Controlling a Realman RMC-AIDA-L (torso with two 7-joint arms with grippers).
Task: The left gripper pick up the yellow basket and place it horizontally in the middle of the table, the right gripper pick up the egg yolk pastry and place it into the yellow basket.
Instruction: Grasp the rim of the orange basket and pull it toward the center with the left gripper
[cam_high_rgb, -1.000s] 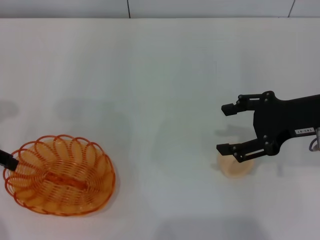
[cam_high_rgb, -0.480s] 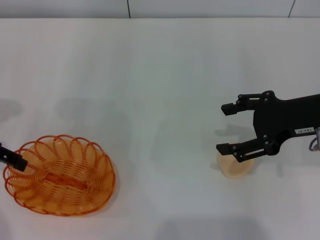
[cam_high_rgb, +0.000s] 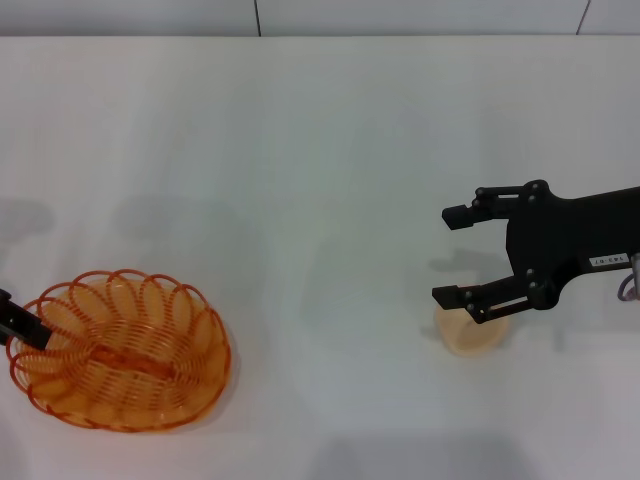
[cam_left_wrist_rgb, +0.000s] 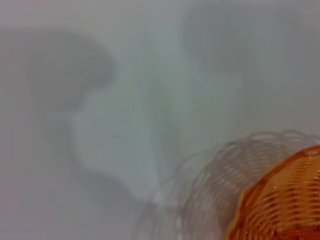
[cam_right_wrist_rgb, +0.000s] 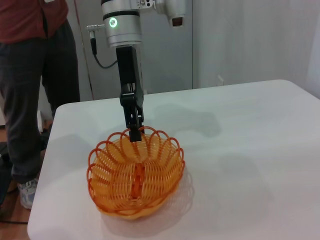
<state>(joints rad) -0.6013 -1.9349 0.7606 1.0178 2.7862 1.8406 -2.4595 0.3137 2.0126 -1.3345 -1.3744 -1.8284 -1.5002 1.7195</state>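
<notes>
At the head view's lower left, the left gripper (cam_right_wrist_rgb: 135, 132) is starting to close on the scalloped rim of the yellow basket (cam_high_rgb: 120, 350); lift it gently, keeping it level, toward mid-table (cam_high_rgb: 320, 150). Right gripper (cam_high_rgb: 458, 255) hangs spread wide over the egg yolk pastry (cam_high_rgb: 470, 332), empty.

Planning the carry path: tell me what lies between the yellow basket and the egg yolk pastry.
Nothing: in the head view only bare white table lies between the yellow basket and the egg yolk pastry.
</notes>
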